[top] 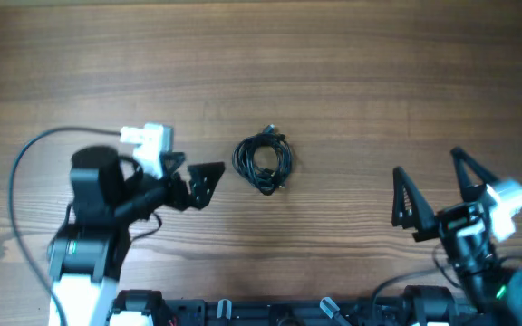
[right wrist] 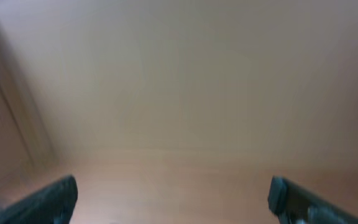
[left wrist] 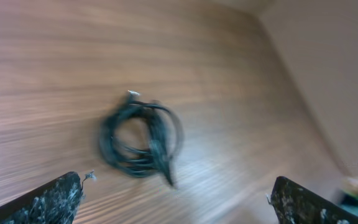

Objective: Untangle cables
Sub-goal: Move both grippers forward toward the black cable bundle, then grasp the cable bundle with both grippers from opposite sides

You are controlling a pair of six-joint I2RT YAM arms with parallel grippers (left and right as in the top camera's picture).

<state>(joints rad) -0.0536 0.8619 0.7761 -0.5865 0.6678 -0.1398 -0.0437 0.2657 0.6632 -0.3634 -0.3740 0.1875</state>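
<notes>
Lying coiled on the table [top: 333, 72], the cables [top: 263, 164] form one bundle. Left gripper [top: 202, 172] near, right gripper [top: 427, 161] well apart — both spread wide.

Bare table [top: 352, 81] lay open on every side of the coiled cables [top: 263, 164], the only thing in the way. Nothing stood between the nearby left fingers [top: 208, 179] and the coil. The right fingers [top: 404, 199] stood well apart across open wood.
</notes>
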